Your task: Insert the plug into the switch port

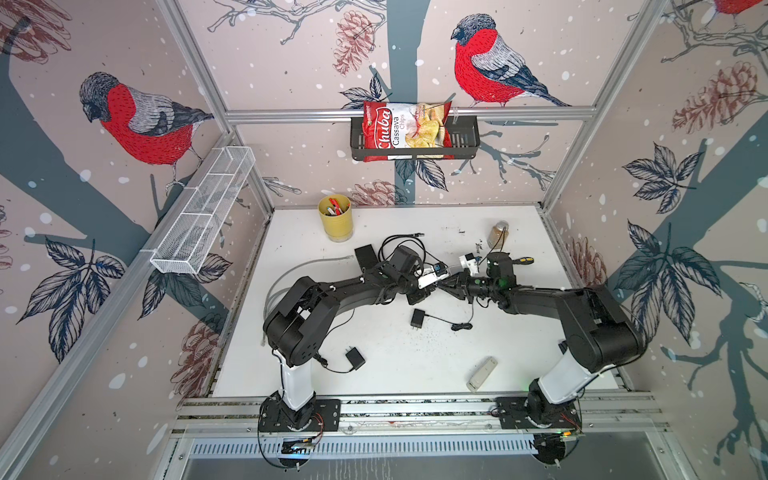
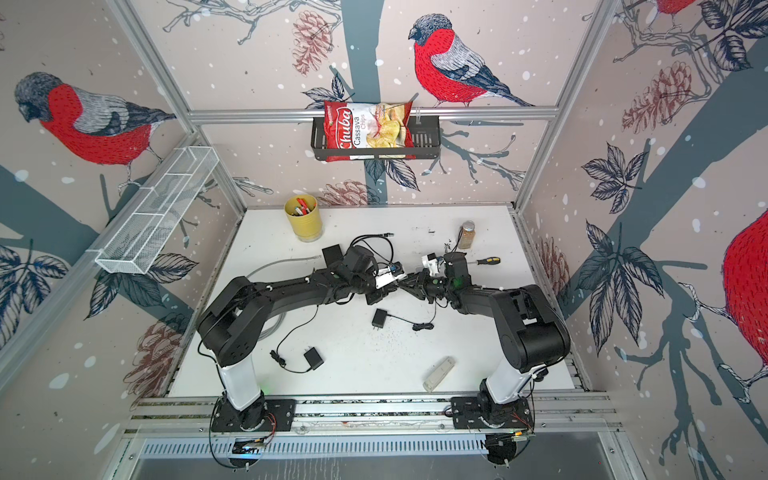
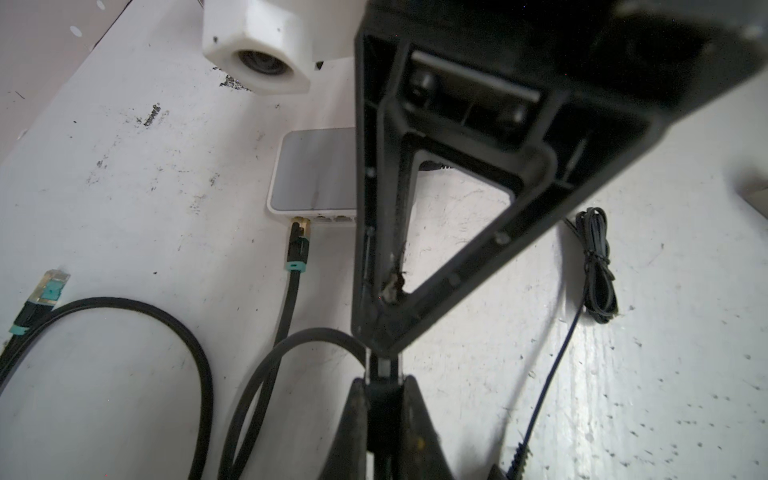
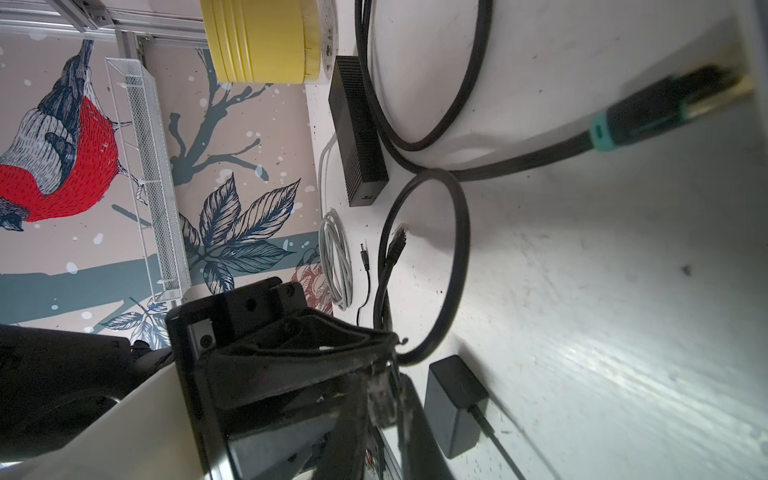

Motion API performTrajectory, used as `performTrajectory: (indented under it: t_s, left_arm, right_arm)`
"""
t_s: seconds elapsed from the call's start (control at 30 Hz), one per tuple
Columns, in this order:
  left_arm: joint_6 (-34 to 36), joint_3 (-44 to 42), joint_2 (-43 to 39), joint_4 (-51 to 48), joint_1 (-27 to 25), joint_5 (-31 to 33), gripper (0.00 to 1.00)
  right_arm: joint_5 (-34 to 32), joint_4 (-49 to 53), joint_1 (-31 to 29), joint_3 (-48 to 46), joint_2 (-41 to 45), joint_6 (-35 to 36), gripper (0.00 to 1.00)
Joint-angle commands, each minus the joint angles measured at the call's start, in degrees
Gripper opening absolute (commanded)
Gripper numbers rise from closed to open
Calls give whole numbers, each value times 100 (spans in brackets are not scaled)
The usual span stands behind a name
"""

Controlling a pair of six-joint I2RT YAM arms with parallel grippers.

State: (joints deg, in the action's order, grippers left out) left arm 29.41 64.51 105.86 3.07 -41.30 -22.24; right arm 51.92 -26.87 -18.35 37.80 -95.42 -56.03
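Lying nearest the arm bases, a grey oblong device [image 1: 482, 373] and a black adapter [image 1: 355, 359] rest on the white desk [image 1: 415, 365]. Further in, both arms meet tip to tip over mid-desk. The left jaws are pressed together on the black cable [image 3: 316, 332] where its loop reaches them. The right jaws are shut, or nearly so. Beyond the tips lies the white switch [image 3: 311, 174], with one teal-banded plug [image 3: 299, 245] seated in its end port. A loose plug [image 3: 43, 293] lies apart on the desk. Farthest stands a yellow cup [image 1: 336, 218].
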Motion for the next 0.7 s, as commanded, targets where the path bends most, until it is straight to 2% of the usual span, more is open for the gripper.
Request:
performTrajectory:
  t_s: [0.0,0.1,0.2,0.67]
  left_arm:
    - [82,-20,4,152,8,-174,5]
    - [90,-24,-4,148,29,-224,4]
    - [88,-24,-35,127,77,-346,4]
    - [66,20,-13,21,177,-669,2]
  right_arm:
    - [56,-98,2,58,-23,-73,17]
    - [2,166,54,112,28,153,32]
    - [-177,499,133,138,169,495,37]
    - [70,63,5,30,101,538,27]
